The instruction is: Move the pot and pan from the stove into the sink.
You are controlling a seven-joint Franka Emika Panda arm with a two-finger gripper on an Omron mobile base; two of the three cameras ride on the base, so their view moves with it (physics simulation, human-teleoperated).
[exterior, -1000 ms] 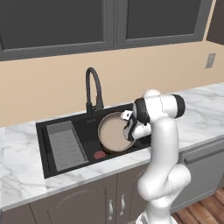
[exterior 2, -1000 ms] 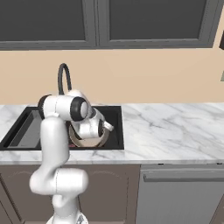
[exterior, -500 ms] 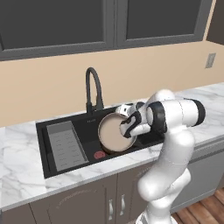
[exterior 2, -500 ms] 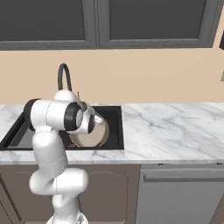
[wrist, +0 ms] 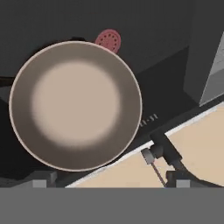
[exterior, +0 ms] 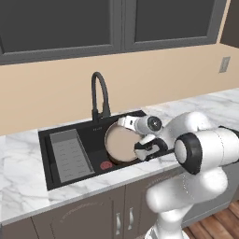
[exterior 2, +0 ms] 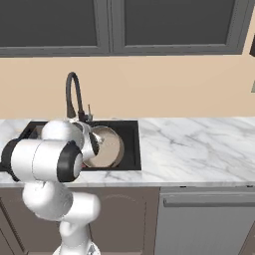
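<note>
Pot (wrist: 75, 105) down in the sink (exterior: 63, 158), on the basin floor on the side away from the grey ribbed tray (exterior: 70, 154), close by the red drain cover (wrist: 108, 40) and in front of the faucet (exterior: 99, 95). Upright, mouth up, nothing inside.

Gripper (exterior: 148, 148) above the pot's far rim, jaws spread wide and holding nothing; 2 fingertips (wrist: 41, 179) just visible at the bottom of the hand view, apart from the pot.

Judged step in hand: clearing away from the placed pot, 1 of 2 items apparently done. Pan and stove out of frame, so no telling how the pan sits.

To do it well:
- Lift straight up before any sideways swing, so no fingertip catches the rim or tips the pot.
- Keep wrist and forearm clear of the faucet arch and the small lever (wrist: 151, 156) at its base.
- Leave jaws wide for the next grasp.
- Keep the tray side in mind for the pan; little floor left beside the pot.
</note>
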